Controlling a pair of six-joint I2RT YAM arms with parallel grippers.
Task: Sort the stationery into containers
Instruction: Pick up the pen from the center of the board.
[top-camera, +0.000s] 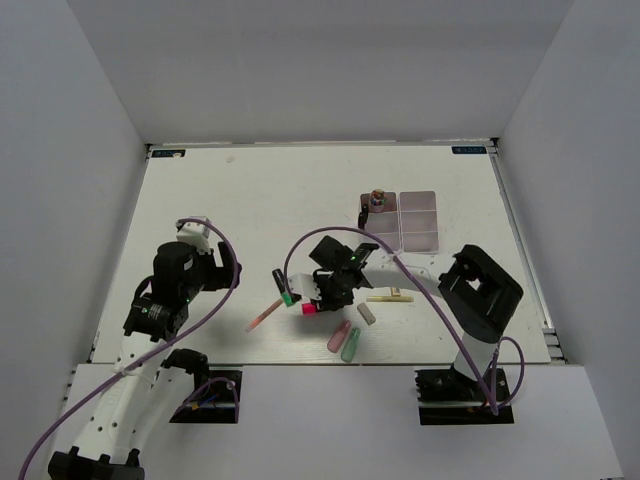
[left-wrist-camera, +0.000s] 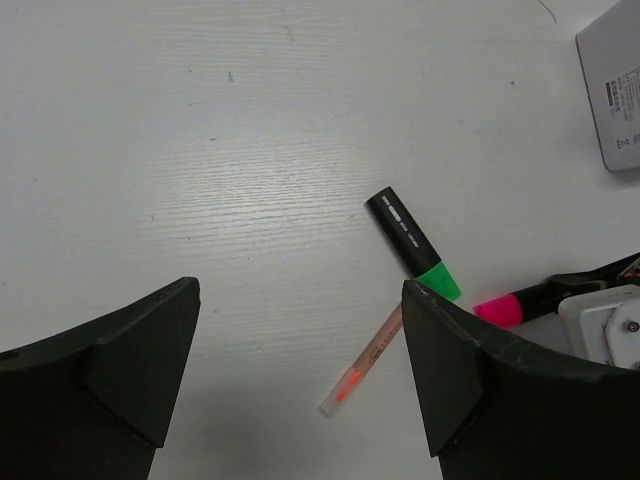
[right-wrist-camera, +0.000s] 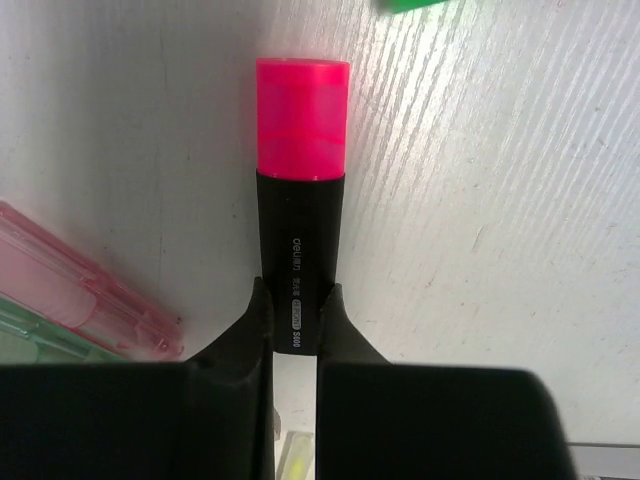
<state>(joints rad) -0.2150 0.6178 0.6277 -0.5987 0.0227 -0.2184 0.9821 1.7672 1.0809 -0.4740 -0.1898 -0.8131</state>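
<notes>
The right gripper (right-wrist-camera: 293, 310) is closed tightly on the black barrel of the pink-ended highlighter (right-wrist-camera: 300, 200), whose pink end juts out beyond the fingertips. This highlighter is held low over the table (top-camera: 250, 190), nearer the arm bases than the trays (top-camera: 400, 232) and off to their left, well apart from them. The green-ended highlighter (left-wrist-camera: 412, 243) and the thin pink pen (left-wrist-camera: 362, 365) are seen lying flat farther left of the trays. The pink plastic holder, green plastic holder and grey eraser (top-camera: 366, 314) are grouped on the near side of the trays, and the pale yellow pen (top-camera: 390, 297) is found just nearer than the trays' near edge. The left gripper (left-wrist-camera: 300, 300) is spread wide with nothing between its fingers, and is kept far left of the trays
</notes>
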